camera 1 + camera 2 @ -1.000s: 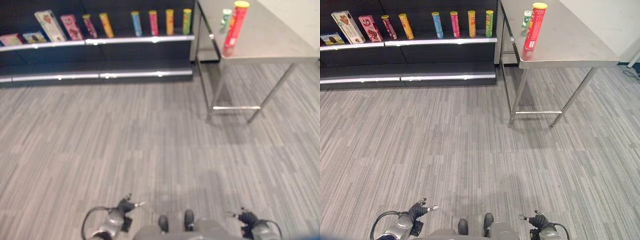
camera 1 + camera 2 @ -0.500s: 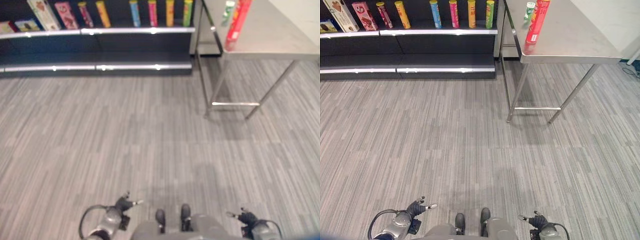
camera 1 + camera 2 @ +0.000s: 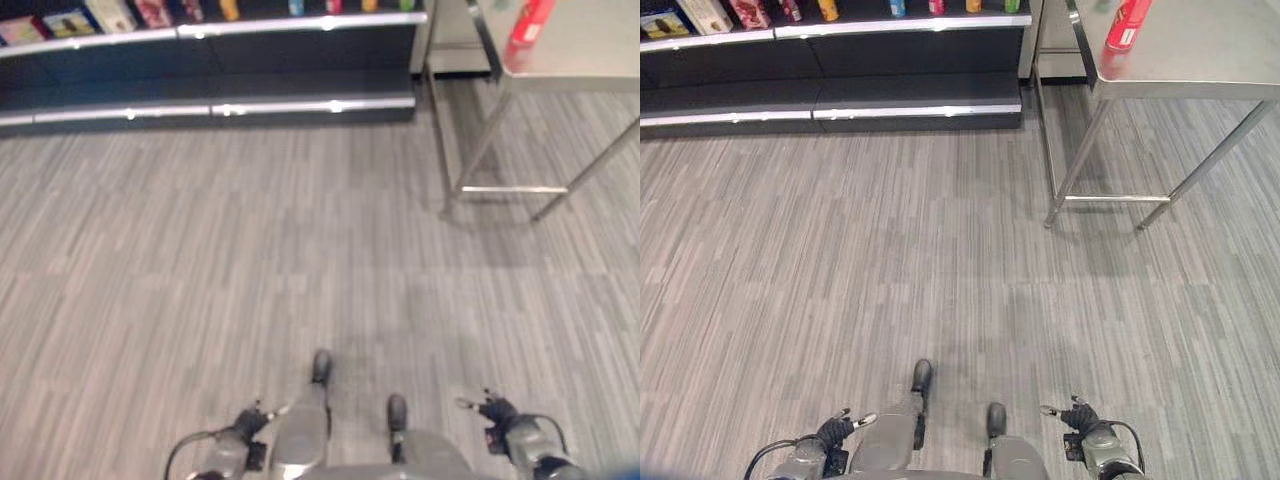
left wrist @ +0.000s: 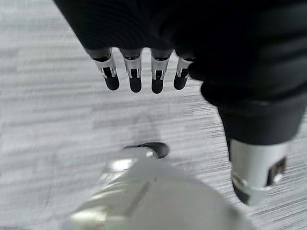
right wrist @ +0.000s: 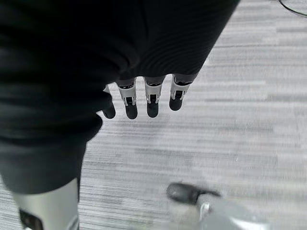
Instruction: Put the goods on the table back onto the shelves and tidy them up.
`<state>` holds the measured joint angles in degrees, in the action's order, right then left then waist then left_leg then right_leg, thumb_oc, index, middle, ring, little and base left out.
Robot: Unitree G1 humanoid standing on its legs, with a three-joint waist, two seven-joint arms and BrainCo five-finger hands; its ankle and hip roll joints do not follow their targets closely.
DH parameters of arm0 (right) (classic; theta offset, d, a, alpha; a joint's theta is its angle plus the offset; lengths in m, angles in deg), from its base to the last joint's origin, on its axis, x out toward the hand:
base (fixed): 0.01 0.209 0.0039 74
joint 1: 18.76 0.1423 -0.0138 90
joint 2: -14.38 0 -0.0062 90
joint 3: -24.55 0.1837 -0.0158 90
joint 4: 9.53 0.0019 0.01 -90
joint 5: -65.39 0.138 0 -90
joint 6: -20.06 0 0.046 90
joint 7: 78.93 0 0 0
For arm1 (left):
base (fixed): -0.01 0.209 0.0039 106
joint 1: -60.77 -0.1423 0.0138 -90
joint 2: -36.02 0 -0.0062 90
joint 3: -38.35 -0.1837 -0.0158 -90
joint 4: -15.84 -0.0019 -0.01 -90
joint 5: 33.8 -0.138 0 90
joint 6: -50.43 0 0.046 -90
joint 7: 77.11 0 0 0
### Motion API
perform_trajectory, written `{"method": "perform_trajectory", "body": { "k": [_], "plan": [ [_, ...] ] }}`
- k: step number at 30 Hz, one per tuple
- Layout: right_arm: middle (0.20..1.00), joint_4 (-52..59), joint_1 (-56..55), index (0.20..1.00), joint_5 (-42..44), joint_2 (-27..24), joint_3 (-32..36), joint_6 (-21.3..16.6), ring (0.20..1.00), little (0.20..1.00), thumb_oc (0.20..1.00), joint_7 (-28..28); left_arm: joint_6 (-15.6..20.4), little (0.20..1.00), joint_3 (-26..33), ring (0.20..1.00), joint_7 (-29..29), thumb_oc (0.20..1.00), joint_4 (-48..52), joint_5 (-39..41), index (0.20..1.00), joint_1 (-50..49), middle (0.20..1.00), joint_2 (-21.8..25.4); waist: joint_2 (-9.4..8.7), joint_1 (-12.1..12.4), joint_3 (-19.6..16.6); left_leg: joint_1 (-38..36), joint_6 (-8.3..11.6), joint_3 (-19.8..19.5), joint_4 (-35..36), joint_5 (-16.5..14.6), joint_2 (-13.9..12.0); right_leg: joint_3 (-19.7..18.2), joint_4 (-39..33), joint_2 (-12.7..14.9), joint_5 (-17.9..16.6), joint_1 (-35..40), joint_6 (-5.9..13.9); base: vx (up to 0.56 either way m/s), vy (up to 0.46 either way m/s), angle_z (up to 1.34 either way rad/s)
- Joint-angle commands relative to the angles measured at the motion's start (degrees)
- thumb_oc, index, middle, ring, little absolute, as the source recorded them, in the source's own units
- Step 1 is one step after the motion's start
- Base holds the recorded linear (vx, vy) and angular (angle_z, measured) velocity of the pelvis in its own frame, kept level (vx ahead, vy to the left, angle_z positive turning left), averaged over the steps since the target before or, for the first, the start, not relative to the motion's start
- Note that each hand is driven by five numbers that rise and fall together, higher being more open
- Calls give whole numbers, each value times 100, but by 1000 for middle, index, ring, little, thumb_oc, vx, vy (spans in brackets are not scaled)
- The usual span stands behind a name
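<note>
A red tube stands on the steel table at the far right; its top is cut off by the picture's edge. The dark shelves run along the far wall with boxes and the bottoms of several tubes on the upper board. My left hand hangs low at the near left, fingers straight over bare floor, holding nothing. My right hand hangs low at the near right, fingers straight too, empty. Both hands are far from the table and the shelves.
Grey striped floor stretches between me and the shelves. The lower shelf board carries nothing that I can see. The table's thin legs and crossbar stand on the floor at the right, next to the shelf's end.
The whole picture has shifted: shelves and table sit higher and the table further right, so the camera has moved. Both hands stay low and open.
</note>
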<state>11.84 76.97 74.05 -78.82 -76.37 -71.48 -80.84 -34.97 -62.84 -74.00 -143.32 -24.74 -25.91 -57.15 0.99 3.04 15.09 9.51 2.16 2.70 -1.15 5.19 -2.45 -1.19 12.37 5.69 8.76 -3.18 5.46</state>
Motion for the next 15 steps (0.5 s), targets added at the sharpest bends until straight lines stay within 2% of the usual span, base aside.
{"method": "perform_trajectory", "body": {
  "k": [1,3,4,6,7,8,10,11,12,14,15],
  "plan": [
    [1000,405,-94,1000,85,-66,-20,-24,1000,1000,1000,-8,91,1000,78,1000,81,1000,275,38,1000,2,1000,384,-278,-91,-207,307,198,-72,-675,-626,158,-356,1573,847,-1616,237,559,335,161,-5],
    [1000,483,-89,1000,147,-40,17,-28,1000,1000,1000,-38,95,1000,95,1000,104,1000,411,97,1000,82,1000,465,-230,-129,-175,149,102,13,-746,-844,119,-204,1646,1026,-1741,19,495,409,123,1],
    [1000,520,-106,1000,201,-46,53,-34,1000,1000,1000,-67,120,1000,74,1000,116,1000,493,138,1000,117,1000,477,-220,-243,-189,-145,71,51,-721,-1053,176,80,1209,992,-1311,-240,457,365,87,-22],
    [1000,520,-105,1000,201,-46,53,-34,1000,1000,1000,-67,120,1000,74,1000,116,1000,493,138,1000,117,1000,477,-215,-245,-197,-136,71,48,-717,-1047,172,84,1201,988,-1319,-245,456,254,57,-30],
    [1000,487,-130,1000,273,-38,90,-31,1000,1000,1000,-63,119,1000,37,1000,86,1000,509,146,1000,150,1000,478,-187,-385,-207,-338,25,41,-741,-1251,216,307,788,633,-645,-580,502,374,54,-11],
    [1000,426,-116,1000,331,-19,88,-28,1000,1000,1000,-68,124,1000,24,1000,89,1000,479,167,1000,178,1000,465,-217,-488,-141,-546,12,-1,-764,-1390,268,307,553,369,-512,-739,528,511,60,-13],
    [1000,308,-137,1000,386,2,92,-32,1000,1000,1000,-65,111,1000,3,1000,71,1000,447,168,1000,219,1000,429,-274,-632,-121,-926,-28,-135,-660,-1587,420,280,-62,-77,-535,-940,611,348,19,-19],
    [1000,308,-136,1000,386,2,93,-32,1000,1000,1000,-65,111,1000,3,1000,71,1000,446,168,1000,219,1000,429,-274,-633,-115,-932,-28,-135,-659,-1588,419,281,-64,-78,-535,-932,611,459,13,26],
    [1000,161,-217,1000,421,20,100,-47,1000,1000,1000,-79,91,1000,-5,1000,34,1000,405,134,1000,280,1000,383,-338,-761,-141,-1254,-62,-349,-589,-1764,589,351,-593,-450,-682,-1192,637,491,-17,42],
    [1000,28,-330,1000,411,20,112,-58,1000,1000,1000,-84,94,1000,-28,1000,4,1000,316,114,1000,326,1000,313,-350,-883,-157,-1601,-62,-620,-570,-1892,664,507,-917,-674,-842,-1266,614,523,-46,51],
    [1000,28,-330,1000,411,20,112,-58,1000,1000,1000,-84,94,1000,-28,1000,4,1000,316,114,1000,326,1000,313,-349,-884,-154,-1605,-62,-621,-570,-1893,663,508,-919,-675,-842,-1262,614,561,-117,96]
  ]
}}
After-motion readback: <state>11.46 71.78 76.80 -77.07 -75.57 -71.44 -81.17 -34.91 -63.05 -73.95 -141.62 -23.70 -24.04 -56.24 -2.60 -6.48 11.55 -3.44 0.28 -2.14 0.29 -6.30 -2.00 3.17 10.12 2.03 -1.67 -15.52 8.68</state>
